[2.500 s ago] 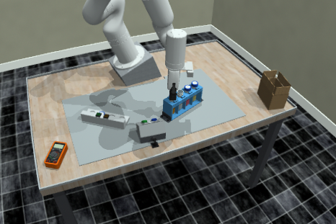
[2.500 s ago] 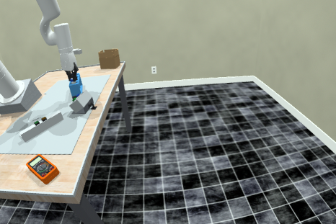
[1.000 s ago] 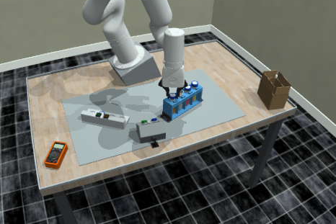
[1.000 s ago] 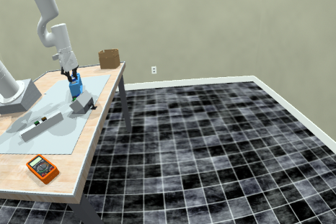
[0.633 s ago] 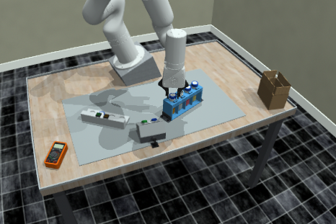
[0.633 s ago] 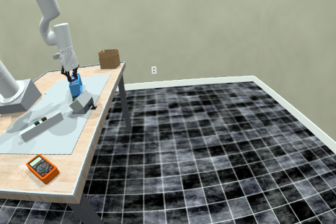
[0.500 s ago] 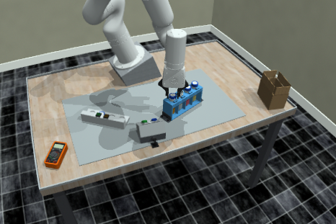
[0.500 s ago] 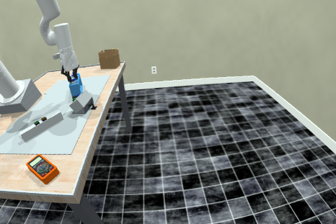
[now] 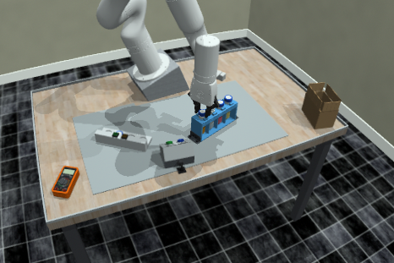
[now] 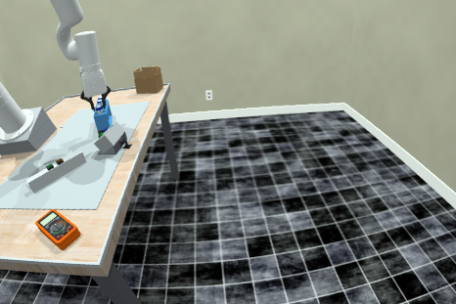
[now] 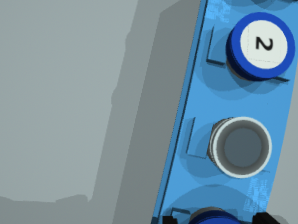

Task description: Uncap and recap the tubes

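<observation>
The cap marked 2 (image 11: 261, 46) is blue with a white disc and a black numeral, above a blue station (image 9: 217, 123) (image 10: 103, 119) (image 11: 227, 97). The multimeter (image 9: 65, 182) (image 10: 58, 229) is orange, the counter (image 9: 237, 157) (image 10: 93, 236) pale wood-grained. Black and grey tiles with light grid lines pattern the floor (image 9: 169, 221) (image 10: 274, 206)

the lowest blue cap (image 11: 216, 219) is cut off.

Wood-top table (image 9: 237, 66) (image 10: 73, 250), dark legs, on dark tiled floor (image 9: 203, 221) (image 10: 294, 196). Grey mat (image 9: 254, 136) (image 10: 88, 196) lies flat on top, w/ blue rack (image 9: 204, 133) (image 10: 103, 120), white tray (image 9: 135, 141) (image 10: 59, 172) & grey key box (image 9: 179, 153) (image 10: 113, 140) on it. Arm base (image 9: 169, 90) (image 10: 41, 125) on bare wood, back side. Orange meter (image 9: 65, 182) (image 10: 58, 229) near one corner, off mat; brown carton (image 9: 320, 111) (image 10: 148, 80) near another, also off mat.
</observation>
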